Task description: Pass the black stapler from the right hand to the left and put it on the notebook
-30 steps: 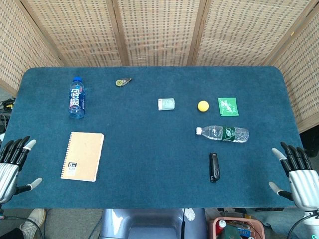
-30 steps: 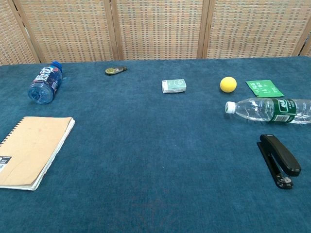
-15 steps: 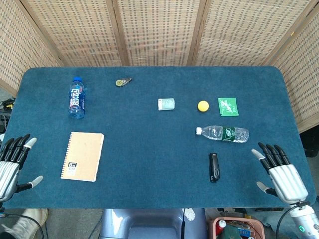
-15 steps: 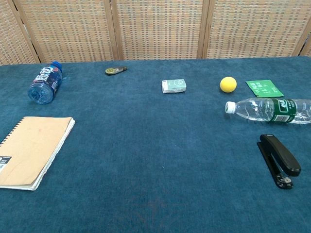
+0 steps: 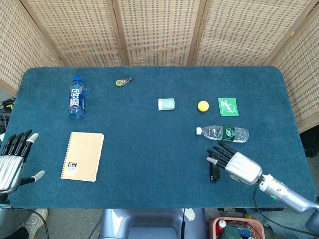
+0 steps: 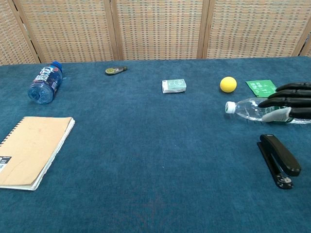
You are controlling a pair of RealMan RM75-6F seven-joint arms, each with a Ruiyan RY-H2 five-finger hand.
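The black stapler (image 5: 214,172) (image 6: 279,161) lies flat on the blue table near the front right, its long side running front to back. My right hand (image 5: 236,164) (image 6: 289,101) hovers just right of and over it, fingers spread and pointing left, holding nothing. In the chest view the fingers show above the stapler, apart from it. The tan spiral notebook (image 5: 82,156) (image 6: 31,150) lies at the front left. My left hand (image 5: 15,163) is open over the table's left front corner, seen only in the head view.
A clear bottle with a green label (image 5: 222,133) lies just behind the stapler. Further back are a yellow ball (image 5: 203,105), a green packet (image 5: 228,106), a small white box (image 5: 166,104) and a small round gadget (image 5: 122,81). A blue bottle (image 5: 76,97) lies behind the notebook.
My right hand has swept left from the table's right front edge to above the stapler. The left hand has hardly moved. The stapler and notebook lie where they were.
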